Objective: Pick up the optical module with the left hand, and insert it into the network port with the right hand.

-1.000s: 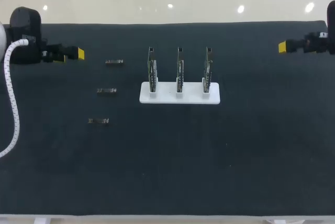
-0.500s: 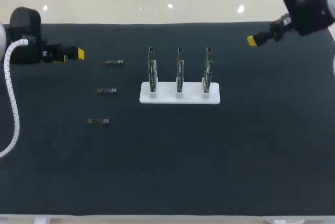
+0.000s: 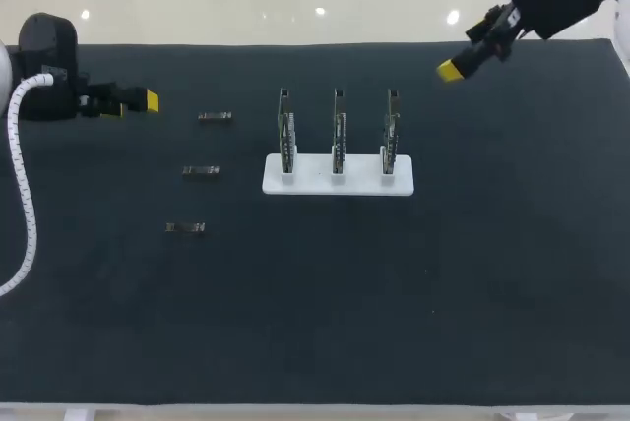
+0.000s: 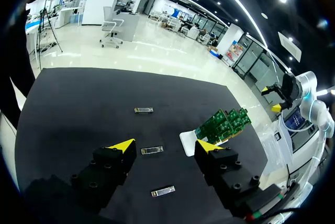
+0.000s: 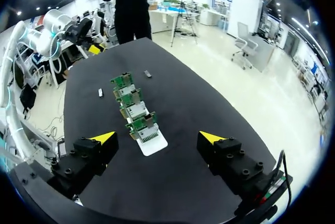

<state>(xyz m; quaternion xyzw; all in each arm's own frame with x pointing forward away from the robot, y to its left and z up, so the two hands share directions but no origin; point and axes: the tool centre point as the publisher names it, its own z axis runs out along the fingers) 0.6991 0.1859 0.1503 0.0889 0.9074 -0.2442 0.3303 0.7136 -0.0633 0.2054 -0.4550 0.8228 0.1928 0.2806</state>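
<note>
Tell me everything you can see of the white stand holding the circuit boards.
The white stand is a flat rectangular plate, plastic by its look, lying on the dark table near its middle. Three green circuit boards stand upright in it, side by side and evenly spaced. Only the table and the boards touch it.

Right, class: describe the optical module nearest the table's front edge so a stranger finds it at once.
Find the white stand holding three upright circuit boards mid-table. Left of it, three modules lie in a slanting row. The optical module is the one nearest the front edge, farthest from the left gripper.
</note>
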